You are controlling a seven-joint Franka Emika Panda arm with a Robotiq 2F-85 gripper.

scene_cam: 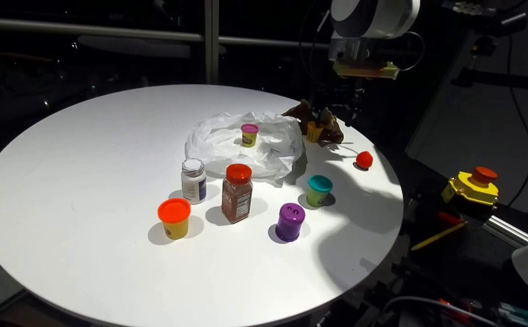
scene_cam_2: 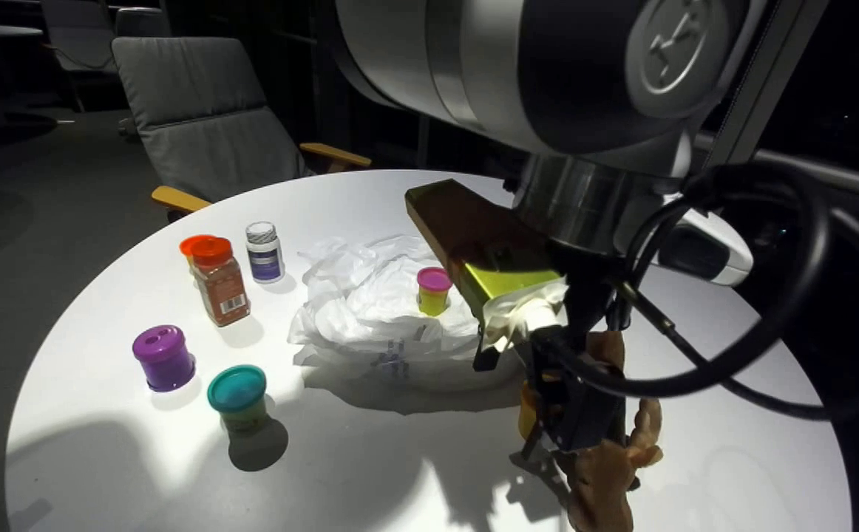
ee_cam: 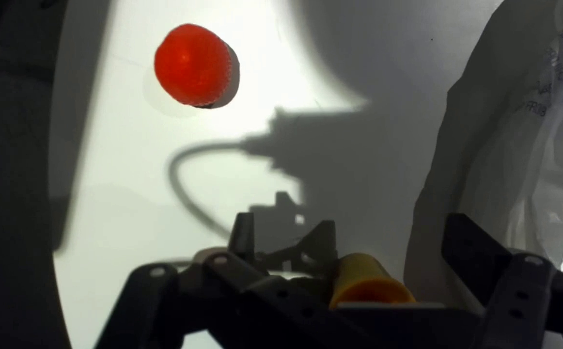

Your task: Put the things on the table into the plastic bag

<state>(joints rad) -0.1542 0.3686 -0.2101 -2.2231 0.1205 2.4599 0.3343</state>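
Observation:
My gripper (ee_cam: 351, 232) stands open above the yellow cup (ee_cam: 364, 276), whose mouth shows between the spread fingers. Beside the cup lies the brown plush toy (scene_cam: 333, 129), partly behind the gripper in both exterior views. The whitish plastic bag (scene_cam: 209, 141) sits spread open on the round white table (scene_cam: 87, 204), with a pink-lidded tub (scene_cam: 248, 136) in it. In front of the bag are a white bottle (scene_cam: 194, 184), red-capped jar (scene_cam: 236, 195), orange-lidded tub (scene_cam: 175, 220), purple container (scene_cam: 290, 222) and teal-lidded tub (scene_cam: 318, 193). A red ball (ee_cam: 193, 64) rests close to the table's edge.
Off the table is a yellow-and-red device (scene_cam: 472, 188) on a dark surface. A grey chair (scene_cam_2: 200, 111) stands beyond the table. Black cables (scene_cam_2: 725, 369) loop out from the wrist. The bag's crumpled wall (ee_cam: 543, 169) lies near one finger in the wrist view.

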